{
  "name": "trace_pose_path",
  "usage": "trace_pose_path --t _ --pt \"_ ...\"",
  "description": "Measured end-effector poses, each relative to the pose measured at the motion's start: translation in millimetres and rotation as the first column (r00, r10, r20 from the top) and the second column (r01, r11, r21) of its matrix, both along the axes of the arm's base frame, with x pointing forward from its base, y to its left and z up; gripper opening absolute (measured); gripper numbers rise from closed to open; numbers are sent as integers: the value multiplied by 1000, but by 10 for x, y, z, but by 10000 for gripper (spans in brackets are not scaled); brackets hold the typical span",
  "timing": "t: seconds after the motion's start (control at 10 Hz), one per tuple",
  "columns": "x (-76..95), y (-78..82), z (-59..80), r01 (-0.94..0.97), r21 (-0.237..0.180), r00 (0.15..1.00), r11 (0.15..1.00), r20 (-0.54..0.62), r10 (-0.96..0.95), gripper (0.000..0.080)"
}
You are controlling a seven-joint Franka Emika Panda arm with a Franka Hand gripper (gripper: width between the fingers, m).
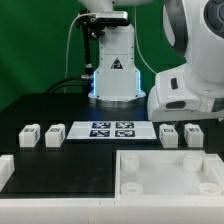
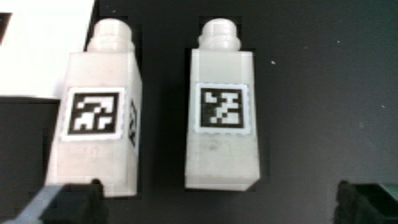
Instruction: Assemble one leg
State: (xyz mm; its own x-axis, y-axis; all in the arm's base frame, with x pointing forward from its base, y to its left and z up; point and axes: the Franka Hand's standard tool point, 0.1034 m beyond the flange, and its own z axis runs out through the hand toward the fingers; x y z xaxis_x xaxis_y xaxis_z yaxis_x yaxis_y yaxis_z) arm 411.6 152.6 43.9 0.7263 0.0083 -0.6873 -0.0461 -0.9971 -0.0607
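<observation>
In the wrist view two white legs lie side by side on the black table, each with a square marker tag on top and a narrow peg at one end: one leg (image 2: 102,115) and the other leg (image 2: 222,110). My gripper (image 2: 217,205) is open and empty, its dark fingertips (image 2: 71,205) wide apart just past the legs' blunt ends. In the exterior view this pair shows at the right (image 1: 168,133) (image 1: 193,133), under the arm's white body (image 1: 185,95). Two more legs (image 1: 28,135) (image 1: 53,133) lie at the left.
The marker board (image 1: 110,130) lies between the two pairs of legs; its edge shows in the wrist view (image 2: 22,50). The large white square part with corner sockets (image 1: 165,175) lies at the front. A white block (image 1: 5,170) sits at the front left. The robot base (image 1: 113,70) stands behind.
</observation>
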Motion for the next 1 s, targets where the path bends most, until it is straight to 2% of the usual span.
trace_pose_path --t 0.3,1.0 --pt "-222 49 -185 2 -24 999 1000 -32 -3 649" --pt "-242 117 -186 -13 -25 999 1000 -33 12 649"
